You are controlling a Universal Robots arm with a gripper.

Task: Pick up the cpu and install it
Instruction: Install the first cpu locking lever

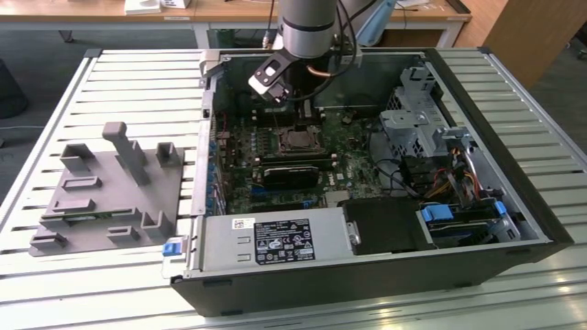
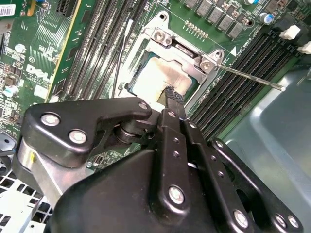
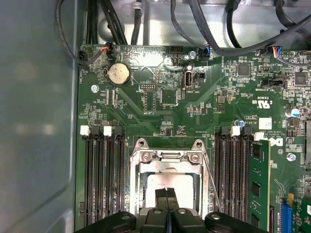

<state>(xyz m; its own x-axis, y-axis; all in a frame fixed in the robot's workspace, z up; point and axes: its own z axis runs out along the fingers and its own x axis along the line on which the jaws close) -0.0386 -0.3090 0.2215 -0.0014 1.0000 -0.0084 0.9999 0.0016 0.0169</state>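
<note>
— Silver-grey flat square cpu (image 3: 183, 184) (image 2: 148, 80), pale on top: where?
— Seated in the bright metal socket frame (image 3: 137, 170) on the green motherboard (image 3: 160, 104), inside the open black computer case (image 1: 367, 285). Between the two banks of black memory slots (image 3: 99, 184) in the first wrist view.
— Black gripper (image 3: 166, 194) (image 2: 170, 94)?
— Down inside the case, right over the cpu. Fingertips pressed together, only a thin seam between, nothing held. Tips at the cpu's top face in both wrist views; touching or just clear, cannot tell.
— Socket lever?
— Thin steel rod (image 2: 252, 77), slanting out past the frame over the memory slots in the second wrist view.
— Outside the case?
— Grey plastic fixture plate with upright blocks (image 1: 106, 185) on the slatted metal table (image 1: 137, 69), at the exterior view's left, well apart from the cpu.
</note>
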